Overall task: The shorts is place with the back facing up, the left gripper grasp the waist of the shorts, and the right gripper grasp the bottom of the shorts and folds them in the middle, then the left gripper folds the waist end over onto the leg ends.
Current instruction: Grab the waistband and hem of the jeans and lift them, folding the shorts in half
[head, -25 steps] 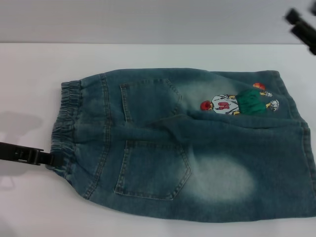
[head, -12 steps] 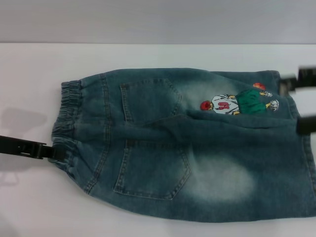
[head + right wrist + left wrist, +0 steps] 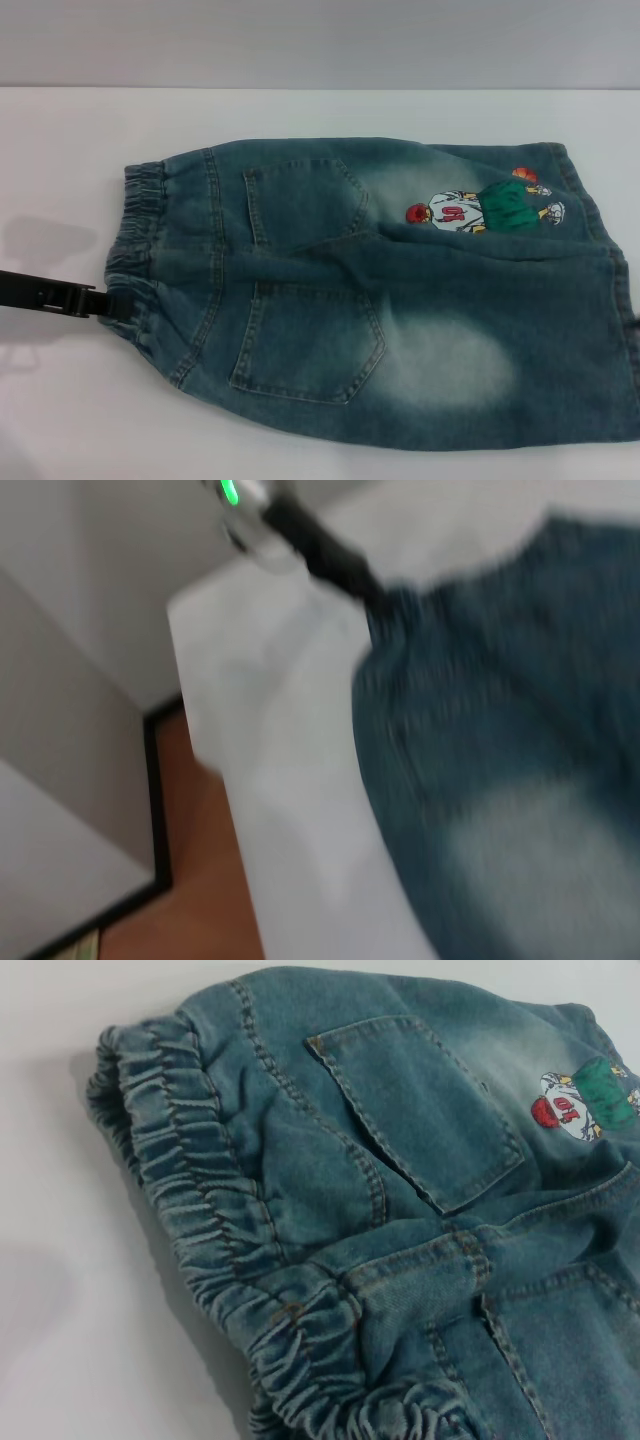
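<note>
The shorts (image 3: pixel 380 300) lie flat on the white table (image 3: pixel 60 150), back pockets up, spread open, with the cartoon print (image 3: pixel 480 208) on the far leg. The gathered waist (image 3: pixel 135 240) points left and the leg hems (image 3: pixel 615 280) reach the right edge of the head view. My left gripper (image 3: pixel 118 302) comes in low from the left and is shut on the near corner of the waist. The left wrist view fills with the ruched waist (image 3: pixel 190 1200) and a pocket. The blurred right wrist view shows the shorts (image 3: pixel 500 730) and, farther off, the left gripper (image 3: pixel 365 580). My right gripper is out of view.
The table's left edge (image 3: pixel 215 780) drops to a brown floor (image 3: pixel 200 860) beside a pale wall in the right wrist view. Bare white tabletop surrounds the shorts on the left and far sides.
The right gripper swept from the upper right down past the leg hems and has left the head view. The left gripper edged right and slightly up, drawing the waist corner with it.
</note>
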`<act>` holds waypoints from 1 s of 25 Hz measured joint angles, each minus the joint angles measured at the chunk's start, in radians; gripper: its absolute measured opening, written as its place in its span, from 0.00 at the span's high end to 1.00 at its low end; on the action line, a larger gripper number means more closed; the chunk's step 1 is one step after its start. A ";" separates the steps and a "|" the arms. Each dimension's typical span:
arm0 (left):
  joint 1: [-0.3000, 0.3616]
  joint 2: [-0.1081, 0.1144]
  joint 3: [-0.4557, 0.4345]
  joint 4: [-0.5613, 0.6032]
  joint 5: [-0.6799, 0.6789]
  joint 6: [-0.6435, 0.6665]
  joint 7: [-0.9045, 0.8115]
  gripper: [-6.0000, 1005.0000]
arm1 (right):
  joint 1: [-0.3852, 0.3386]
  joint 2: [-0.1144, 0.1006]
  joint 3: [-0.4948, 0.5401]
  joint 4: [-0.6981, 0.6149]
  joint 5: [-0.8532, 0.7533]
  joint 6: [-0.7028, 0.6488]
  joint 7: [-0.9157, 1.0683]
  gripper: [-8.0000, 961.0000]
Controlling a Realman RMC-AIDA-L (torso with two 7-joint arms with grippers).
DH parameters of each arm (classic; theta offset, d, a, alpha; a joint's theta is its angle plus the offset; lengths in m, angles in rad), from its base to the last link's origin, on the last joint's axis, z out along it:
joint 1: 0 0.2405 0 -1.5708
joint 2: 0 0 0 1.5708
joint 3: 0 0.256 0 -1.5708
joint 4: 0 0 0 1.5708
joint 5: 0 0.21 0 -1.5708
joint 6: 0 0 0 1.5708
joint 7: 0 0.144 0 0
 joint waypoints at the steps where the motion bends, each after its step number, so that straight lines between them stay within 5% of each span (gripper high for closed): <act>1: -0.001 0.000 0.000 -0.001 0.000 -0.002 -0.001 0.94 | -0.001 0.000 -0.002 0.002 -0.031 0.000 0.000 0.20; 15: -0.013 -0.012 0.000 -0.005 -0.001 -0.028 -0.007 0.94 | -0.034 0.007 0.011 0.010 -0.333 0.038 0.009 0.20; 25: -0.025 -0.017 0.000 -0.007 0.000 -0.038 -0.010 0.94 | -0.054 0.023 -0.012 0.033 -0.398 0.175 0.065 0.20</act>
